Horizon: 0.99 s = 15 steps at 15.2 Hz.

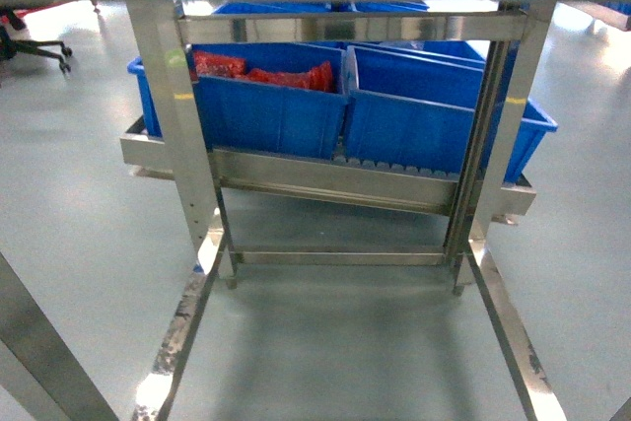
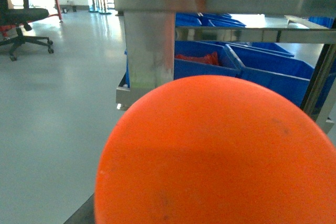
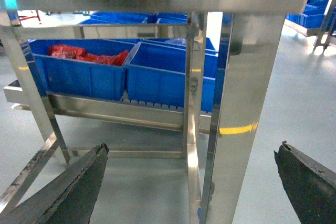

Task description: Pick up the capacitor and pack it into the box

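Observation:
The box is out of view in all three views, and I can make out no capacitor. A large smooth orange rounded thing fills the lower part of the left wrist view, very close to the camera, and hides the left gripper's fingers. What it is I cannot tell. In the right wrist view my right gripper is open, its two dark fingers far apart with only floor and a steel table leg between them. Neither gripper shows in the head view.
A steel rack stands ahead under a steel table edge and carries two big blue bins; the left one holds red packets. Steel legs flank the rack. An office chair stands far left on the grey floor.

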### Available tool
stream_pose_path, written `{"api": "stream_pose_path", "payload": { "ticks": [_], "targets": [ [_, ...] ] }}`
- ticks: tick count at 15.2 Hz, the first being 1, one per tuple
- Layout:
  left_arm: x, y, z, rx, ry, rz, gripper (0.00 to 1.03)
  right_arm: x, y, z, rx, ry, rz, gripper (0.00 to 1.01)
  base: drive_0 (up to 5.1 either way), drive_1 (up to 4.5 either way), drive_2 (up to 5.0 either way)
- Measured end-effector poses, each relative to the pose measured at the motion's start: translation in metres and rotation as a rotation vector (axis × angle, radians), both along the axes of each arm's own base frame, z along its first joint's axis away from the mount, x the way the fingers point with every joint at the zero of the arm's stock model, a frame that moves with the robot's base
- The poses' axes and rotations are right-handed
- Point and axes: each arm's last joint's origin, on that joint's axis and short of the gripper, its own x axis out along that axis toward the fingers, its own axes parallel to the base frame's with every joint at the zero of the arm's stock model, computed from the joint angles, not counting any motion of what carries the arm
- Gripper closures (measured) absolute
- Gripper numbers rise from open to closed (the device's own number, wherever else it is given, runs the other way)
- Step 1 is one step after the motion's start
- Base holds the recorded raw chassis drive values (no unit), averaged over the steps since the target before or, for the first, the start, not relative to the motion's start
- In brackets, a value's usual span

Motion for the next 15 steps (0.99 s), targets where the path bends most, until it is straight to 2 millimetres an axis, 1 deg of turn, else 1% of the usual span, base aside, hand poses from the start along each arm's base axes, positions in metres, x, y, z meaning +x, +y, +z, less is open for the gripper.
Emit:
{"api": "stream_pose_path", "payload": {
  "ticks": [15],
  "targets": [
    [0.0000,0.0000,-0.0001,0.001,0.001,-0.001,0.59,0.0000,0.0000,0.0000,0.001,0.000,-0.001,0.03,0.0,0.00,0.0]
  ]
}}
